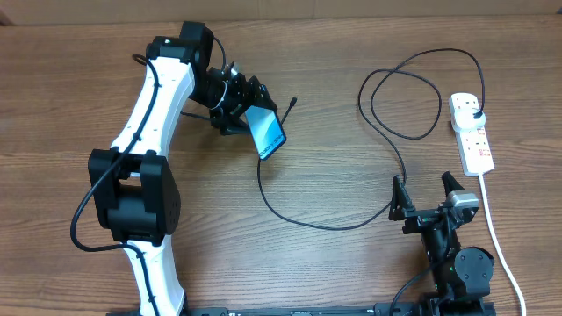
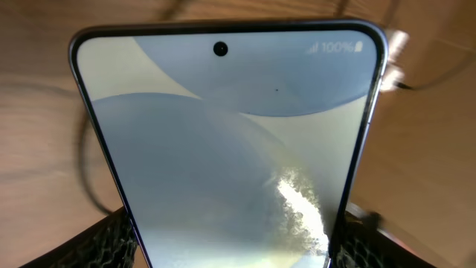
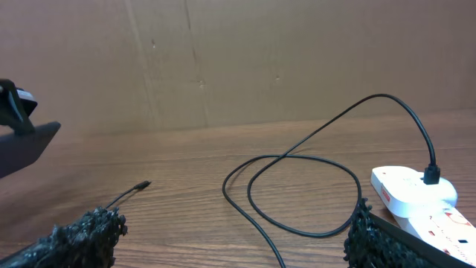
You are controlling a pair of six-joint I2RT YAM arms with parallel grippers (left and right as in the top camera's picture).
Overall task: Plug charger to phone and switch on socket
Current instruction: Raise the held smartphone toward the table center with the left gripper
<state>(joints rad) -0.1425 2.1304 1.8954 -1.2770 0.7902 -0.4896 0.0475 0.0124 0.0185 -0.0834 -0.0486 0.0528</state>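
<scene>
My left gripper [image 1: 239, 107] is shut on the phone [image 1: 266, 132] and holds it tilted above the table. Its lit light-blue screen fills the left wrist view [image 2: 230, 126], between my fingers [image 2: 234, 242]. The charger, a thin black cable [image 1: 325, 226], loops across the table. Its connector tip [image 1: 292, 101] lies free just right of the phone and also shows in the right wrist view [image 3: 143, 184]. Its black plug [image 1: 475, 115] sits in the white socket strip [image 1: 477, 145]. My right gripper [image 1: 426, 193] is open and empty over the cable [image 3: 297, 223], left of the strip [image 3: 416, 195].
The strip's thick white cord [image 1: 497, 237] runs down the right side past my right arm. The cable makes one loop [image 1: 404, 96] left of the strip. A brown cardboard wall [image 3: 260, 59] stands behind the wooden table.
</scene>
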